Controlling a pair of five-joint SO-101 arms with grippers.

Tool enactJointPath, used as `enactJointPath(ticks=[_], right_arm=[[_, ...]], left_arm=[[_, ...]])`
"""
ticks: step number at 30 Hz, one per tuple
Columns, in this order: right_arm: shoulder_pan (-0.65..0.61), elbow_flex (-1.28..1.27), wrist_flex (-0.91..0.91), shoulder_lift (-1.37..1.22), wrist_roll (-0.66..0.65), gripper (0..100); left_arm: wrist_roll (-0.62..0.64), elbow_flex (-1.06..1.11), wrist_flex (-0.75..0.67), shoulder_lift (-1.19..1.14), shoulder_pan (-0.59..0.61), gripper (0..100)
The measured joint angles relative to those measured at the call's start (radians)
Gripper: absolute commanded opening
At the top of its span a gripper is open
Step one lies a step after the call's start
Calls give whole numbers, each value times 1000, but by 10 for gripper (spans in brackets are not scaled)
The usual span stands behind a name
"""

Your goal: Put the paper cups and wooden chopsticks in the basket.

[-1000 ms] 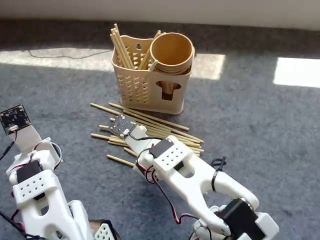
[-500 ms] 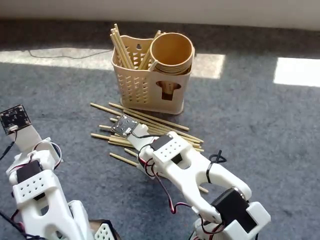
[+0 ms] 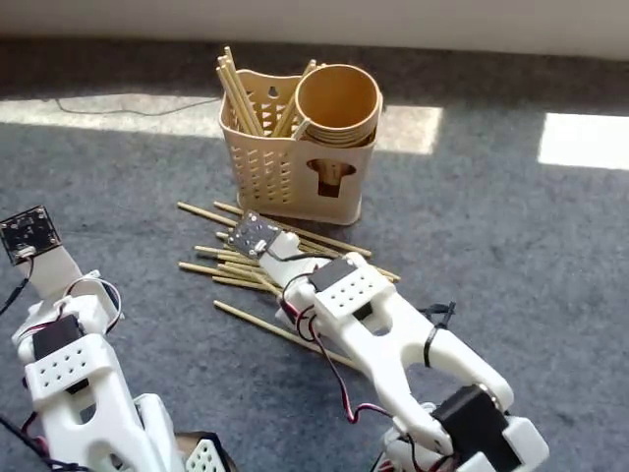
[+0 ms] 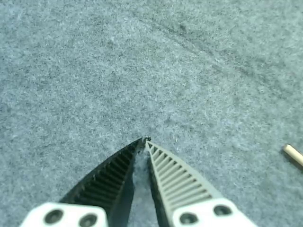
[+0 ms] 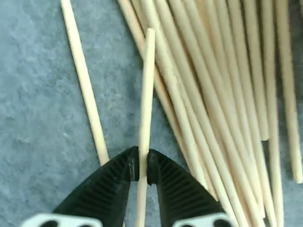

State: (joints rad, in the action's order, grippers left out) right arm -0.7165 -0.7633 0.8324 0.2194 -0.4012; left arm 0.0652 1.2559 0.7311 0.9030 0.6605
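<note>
A cream slotted basket stands on the grey carpet. It holds stacked paper cups and several wooden chopsticks standing upright. In front of it lies a loose pile of chopsticks. My right arm hangs over that pile. My right gripper is shut on a single chopstick at the pile's edge, with the other chopsticks beside it. My left gripper is shut with nothing in it, low over bare carpet, its arm at the near left.
One chopstick lies apart on the near side of the pile, running under the right arm. A chopstick end shows in the left wrist view. A thin cable lies at the back left. Open carpet stretches to the right.
My right arm has shifted a little toward the basket and to the right. More of the lone chopstick on the near side is now uncovered. The left arm has kept still.
</note>
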Motion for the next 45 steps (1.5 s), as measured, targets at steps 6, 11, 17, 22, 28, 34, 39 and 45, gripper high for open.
enactJointPath(ticks=[6,11,17,22,28,34,39,45], right_arm=[[23,0,91,161,0,5],[25,0,147,301,15,5],[25,0,155,457,181,6],[25,0,155,569,316,6],[25,0,28,694,356,5],[25,0,-229,770,356,5],[25,0,-407,776,356,5],[25,0,-687,776,356,5]], left_arm=[[0,0,0,0,0,5],[0,0,0,0,0,5],[0,0,0,0,0,5],[0,0,0,0,0,5],[0,0,0,0,0,5],[0,0,0,0,0,5],[0,0,0,0,0,5],[0,0,0,0,0,5]])
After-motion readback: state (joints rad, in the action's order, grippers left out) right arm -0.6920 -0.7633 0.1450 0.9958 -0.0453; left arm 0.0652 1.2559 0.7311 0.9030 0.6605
